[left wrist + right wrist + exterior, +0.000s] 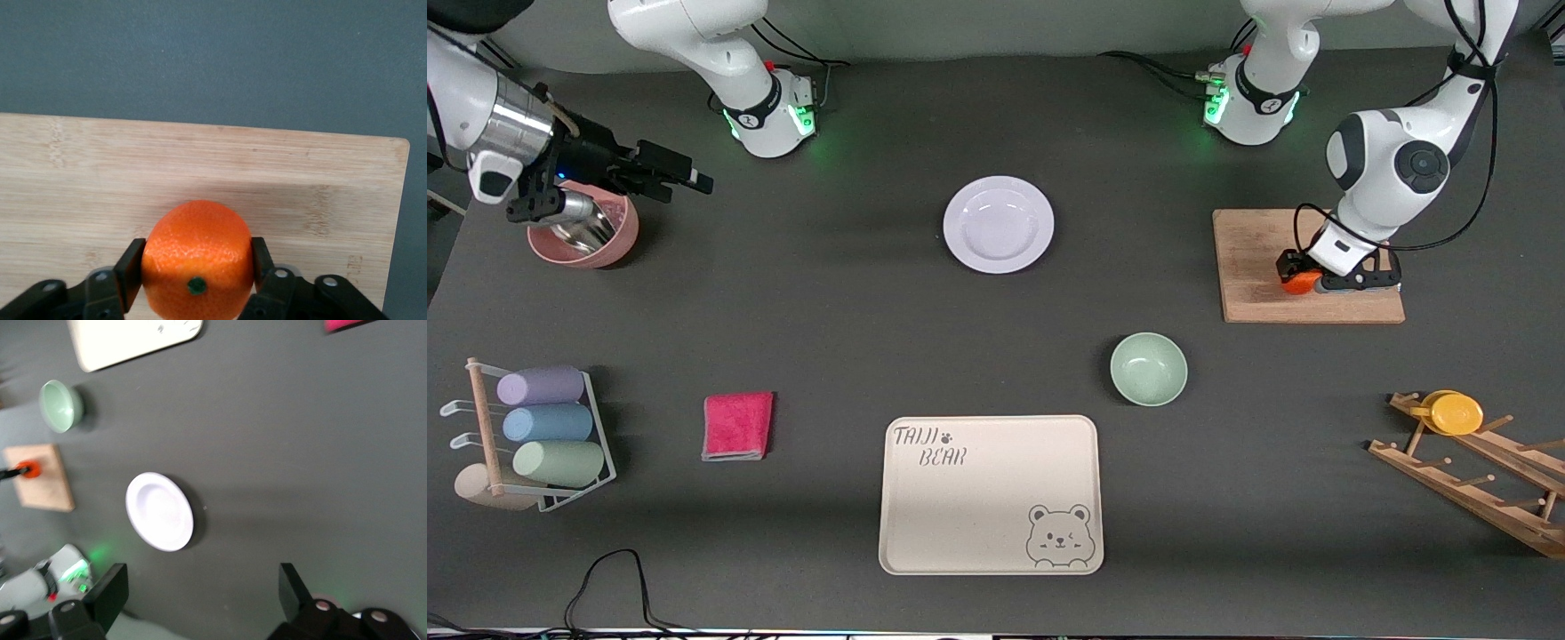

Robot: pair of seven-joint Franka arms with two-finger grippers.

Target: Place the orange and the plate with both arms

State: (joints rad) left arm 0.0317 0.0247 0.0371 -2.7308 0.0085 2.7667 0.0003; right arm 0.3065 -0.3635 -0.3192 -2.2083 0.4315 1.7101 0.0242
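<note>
The orange is being gripped by the left gripper down on the wooden cutting board at the left arm's end of the table; in the left wrist view the two black fingers are being pressed flat against either side of the fruit, stem dimple facing the camera, with the fruit resting on the board; so that hand is being kept closed on the orange, about as wide as the fruit itself.

The plate is being left alone in the middle of the table, farther from the front camera than the green bowl and the cream bear tray, well apart from both; nothing is being carried on it; it's also being caught by the right wrist view.

The right gripper is being held up over the right arm's end of the table, just beside the pink bowl; its fingers are being kept wide apart with nothing between them; that arm is moving.

Other stuff being left untouched: a pink cloth, a rack of pastel cups, and a yellow cup sitting on the wooden rack.
</note>
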